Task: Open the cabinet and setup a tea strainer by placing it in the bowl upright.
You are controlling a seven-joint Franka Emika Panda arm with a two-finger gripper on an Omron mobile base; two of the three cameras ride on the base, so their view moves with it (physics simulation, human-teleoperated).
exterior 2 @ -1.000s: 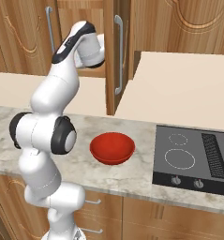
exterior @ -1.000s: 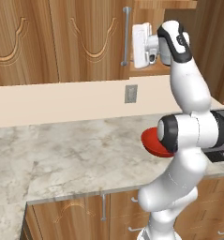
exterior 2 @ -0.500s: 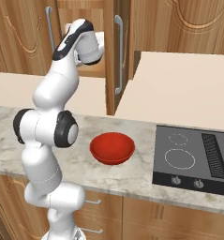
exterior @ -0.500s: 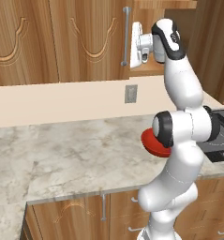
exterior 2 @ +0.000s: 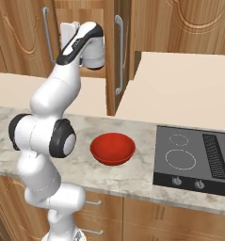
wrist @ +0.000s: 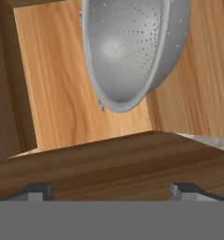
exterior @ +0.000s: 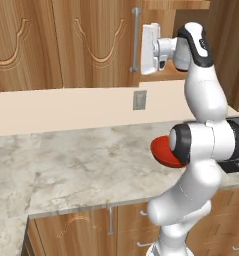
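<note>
Left to right in the right base view: the cabinet's [exterior 2: 117,52] door stands swung open, edge-on. The gripper [wrist: 108,190], fingers spread wide and empty, reaches into the cabinet; in the hand view, the left door's inner face shows below the perforated tea strainer [wrist: 130,49]. The red bowl [exterior 2: 112,148] sits on the marble counter [exterior 2: 132,176], beside the cooktop [exterior 2: 194,160].

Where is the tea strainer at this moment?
In the hand view, the tea strainer sits inside the open cabinet, above the left door's inner face and ahead of the open tool, which holds nothing.
</note>
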